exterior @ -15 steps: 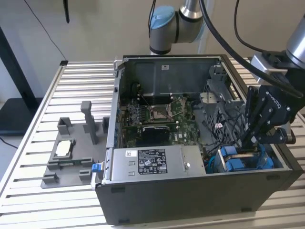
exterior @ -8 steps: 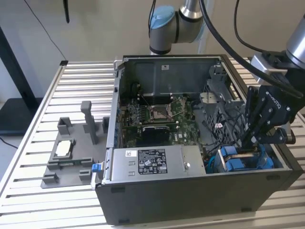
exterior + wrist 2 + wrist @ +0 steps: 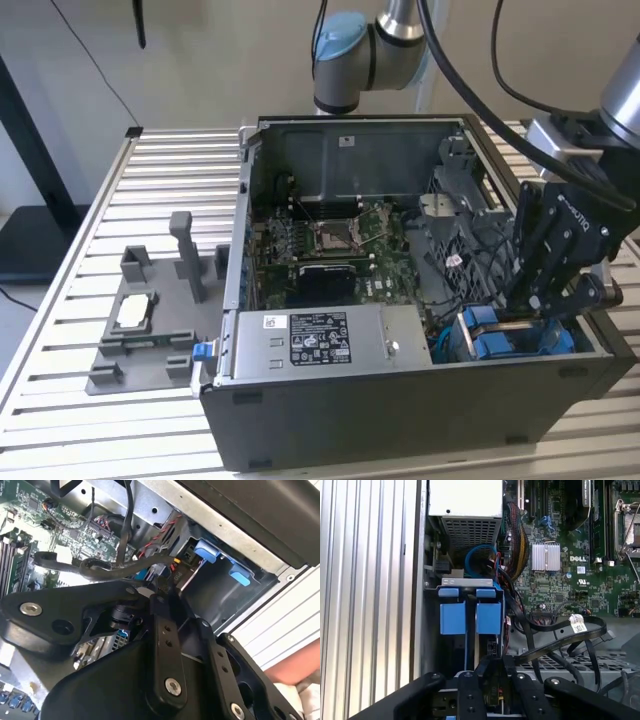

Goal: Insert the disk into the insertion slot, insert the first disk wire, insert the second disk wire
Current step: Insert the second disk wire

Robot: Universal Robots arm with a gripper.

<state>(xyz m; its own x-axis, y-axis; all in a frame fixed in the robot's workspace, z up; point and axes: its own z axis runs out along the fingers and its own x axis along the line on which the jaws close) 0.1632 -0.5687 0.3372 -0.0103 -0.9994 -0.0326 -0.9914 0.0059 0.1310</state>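
Blue carrier tabs (image 3: 470,611) tell you the disk (image 3: 512,338) already sits in the insertion slot (image 3: 468,583), at the case's front corner on the exterior view's right. Your gripper (image 3: 492,666) hangs just behind it, fingers pinched near-shut on what looks like a black disk wire (image 3: 555,642) — so you're on the wiring step. Seating the plug calls for square alignment.

The gripper's (image 3: 545,305) fingertips were hidden behind the case wall (image 3: 520,390) in the exterior view. The disk (image 3: 470,617) showed just its blue carrier tabs; its body lay hidden in the slot (image 3: 432,610). In both wrist views, the picture's edge cut off the gripper's linkage.
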